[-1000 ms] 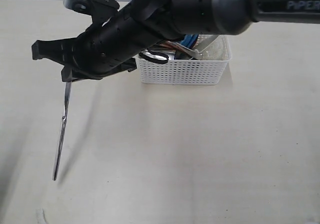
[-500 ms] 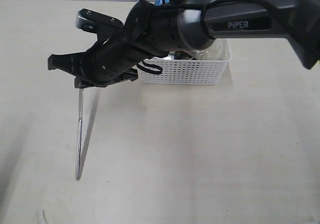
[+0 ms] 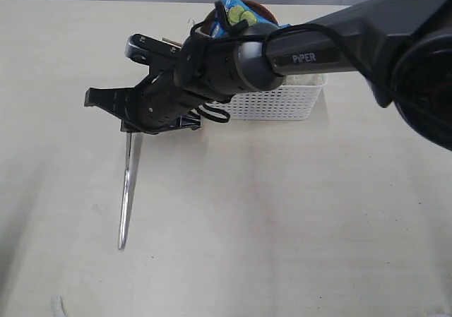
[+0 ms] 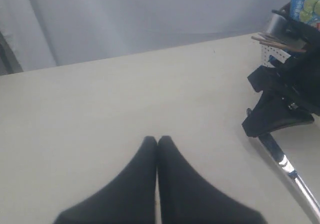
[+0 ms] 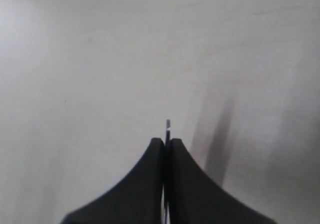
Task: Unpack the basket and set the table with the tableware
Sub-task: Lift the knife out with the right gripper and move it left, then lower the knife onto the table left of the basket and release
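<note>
While the black right gripper point(image 3: 130, 126) reaches across to the left side of the exterior view, its jaws are clamped on the blade of a long shiny steel table knife point(image 3: 126, 190), which hangs down from them with its handle towards the large pale cream wood-look table point(image 3: 296, 225). The knife's thin shadow runs close beside it and meets it near the handle end; whether the handle actually touches the surface I cannot tell. In the right wrist view the two black fingers point(image 5: 150, 179) are pressed together, with only a sliver of the steel blade showing between their ends. The white rectangular plastic basket point(image 3: 282, 102) with perforated lattice sides stands on the table behind the arm, well apart from the knife handle and partly hidden by the arm. A blue chip bag point(image 3: 236, 12) printed with green slices sticks up out of it. The black left gripper point(image 4: 157, 140) is closed with nothing between its fingers. It hangs over bare tabletop to one side of the right gripper — its camera sees that gripper and the bright knife shaft slanting down from it.
</note>
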